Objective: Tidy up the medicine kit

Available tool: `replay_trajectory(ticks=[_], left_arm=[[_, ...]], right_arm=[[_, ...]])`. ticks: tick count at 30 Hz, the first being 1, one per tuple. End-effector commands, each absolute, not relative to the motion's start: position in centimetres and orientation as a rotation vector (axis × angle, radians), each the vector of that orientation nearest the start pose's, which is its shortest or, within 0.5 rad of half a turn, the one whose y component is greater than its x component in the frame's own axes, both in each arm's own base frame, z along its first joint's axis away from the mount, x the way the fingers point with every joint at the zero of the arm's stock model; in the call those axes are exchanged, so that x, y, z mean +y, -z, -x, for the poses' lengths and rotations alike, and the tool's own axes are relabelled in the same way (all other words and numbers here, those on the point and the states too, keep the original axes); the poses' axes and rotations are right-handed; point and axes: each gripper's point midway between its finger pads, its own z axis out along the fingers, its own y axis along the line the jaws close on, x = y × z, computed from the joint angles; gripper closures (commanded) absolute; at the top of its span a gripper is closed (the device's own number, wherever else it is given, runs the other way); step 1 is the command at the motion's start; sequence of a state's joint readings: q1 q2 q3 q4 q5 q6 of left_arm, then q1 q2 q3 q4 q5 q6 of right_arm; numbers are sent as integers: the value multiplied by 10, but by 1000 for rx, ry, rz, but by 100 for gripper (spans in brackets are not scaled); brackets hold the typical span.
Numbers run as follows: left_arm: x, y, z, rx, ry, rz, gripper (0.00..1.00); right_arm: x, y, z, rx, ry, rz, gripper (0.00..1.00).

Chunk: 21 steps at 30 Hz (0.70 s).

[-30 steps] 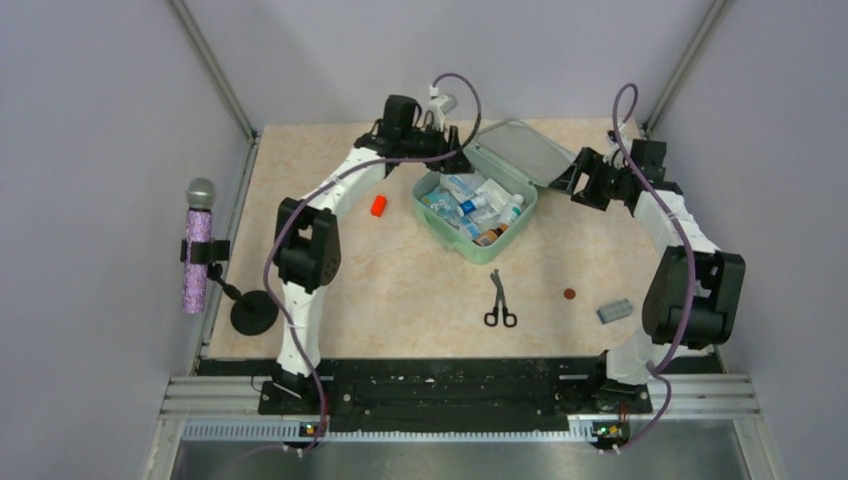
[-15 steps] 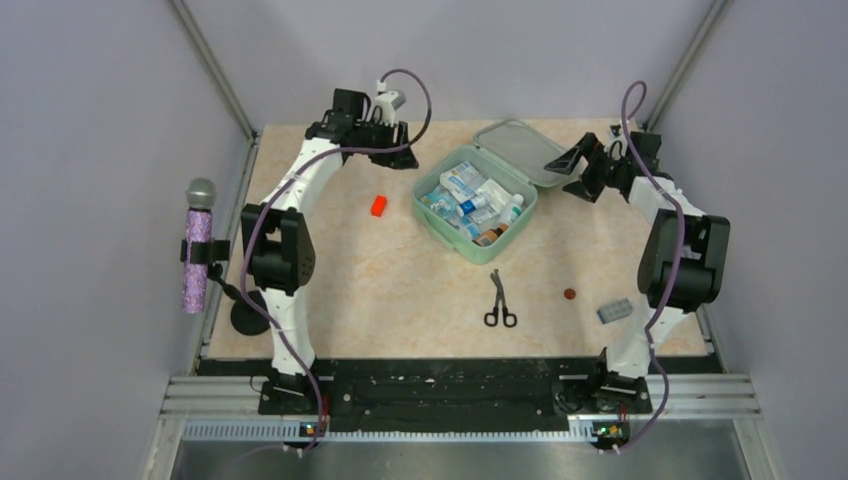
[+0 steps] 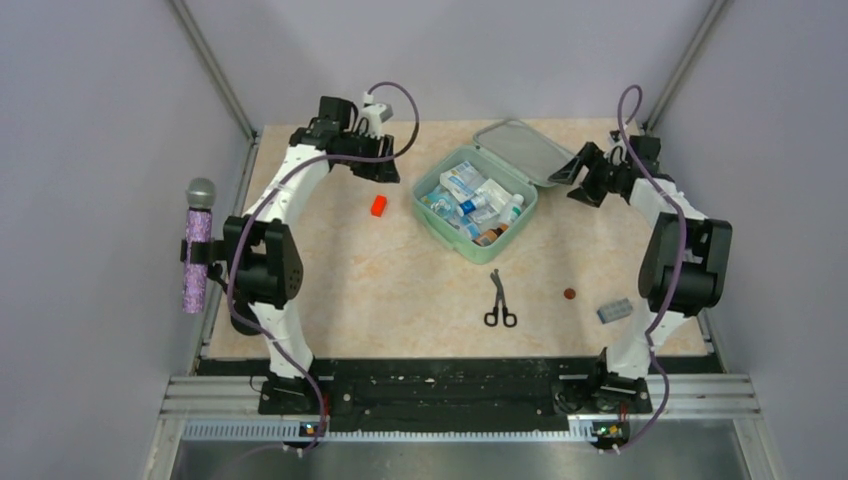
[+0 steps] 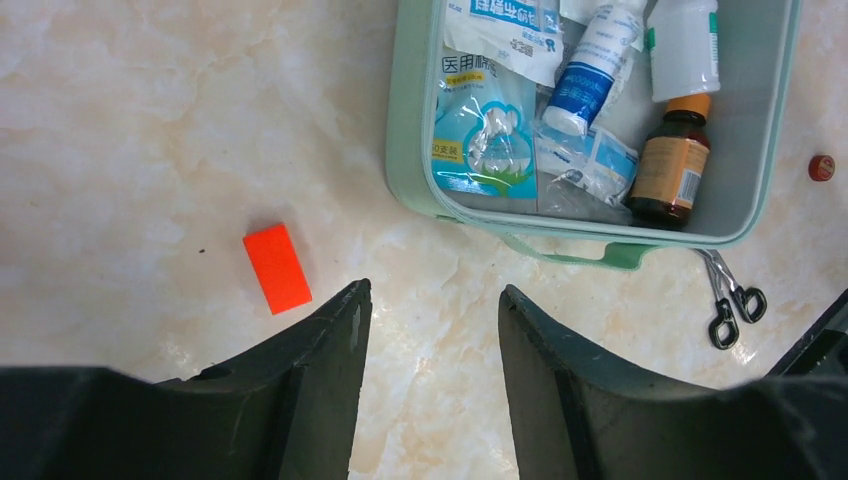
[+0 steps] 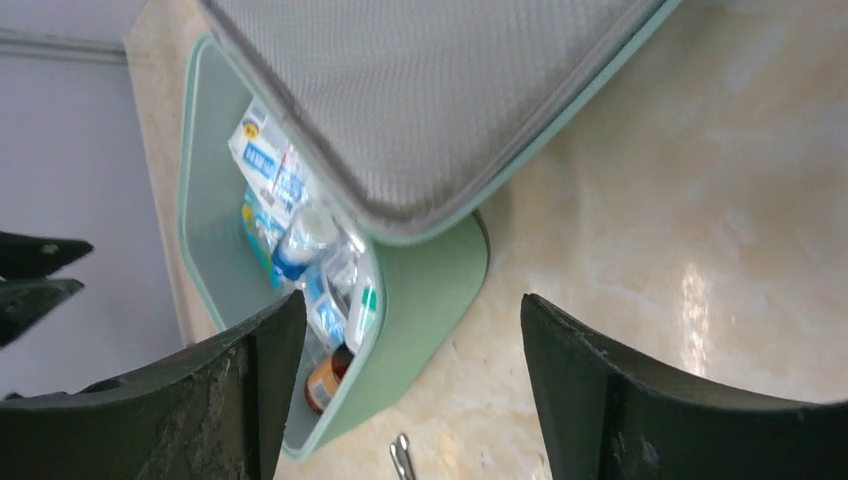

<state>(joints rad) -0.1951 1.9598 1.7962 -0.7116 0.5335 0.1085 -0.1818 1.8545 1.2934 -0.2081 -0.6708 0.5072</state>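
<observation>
Hovering open, empty, left hand (image 4: pixel 432 290) and right hand (image 5: pixel 412 298) flank medicine kit (image 4: pixel 408 100), lid up, mid-back of bench (image 3: pixel 400 290). Orange block (image 4: pixel 277 268) loose nearby, likely next: lower left hand squarely, pinch narrow sides.

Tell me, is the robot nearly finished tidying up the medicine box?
Not quite. Done: the medicine kit is open, with packets and a brown bottle inside. In hand: nothing; the left gripper and right gripper are both open and empty. Probably left: the orange block, scissors, small red disc and grey piece lie loose on the table, and the lid is not yet shut.
</observation>
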Motion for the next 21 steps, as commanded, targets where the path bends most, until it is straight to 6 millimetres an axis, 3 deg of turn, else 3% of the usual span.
replay_trajectory(ticks=[1, 5, 12, 17, 21], left_arm=[[-172, -222, -448, 2217, 627, -598, 45], [-160, -225, -441, 2230, 516, -539, 45], [-161, -215, -421, 2205, 405, -505, 44], [-156, -207, -405, 2199, 431, -332, 40], [-150, -213, -396, 2150, 413, -260, 37]], right_arm=[[35, -171, -440, 2207, -790, -217, 25], [49, -165, -398, 2253, -639, 15, 26], [104, -154, -326, 2237, -475, 578, 27], [120, -145, -303, 2254, -416, 785, 31], [131, -144, -301, 2207, -335, 947, 32]])
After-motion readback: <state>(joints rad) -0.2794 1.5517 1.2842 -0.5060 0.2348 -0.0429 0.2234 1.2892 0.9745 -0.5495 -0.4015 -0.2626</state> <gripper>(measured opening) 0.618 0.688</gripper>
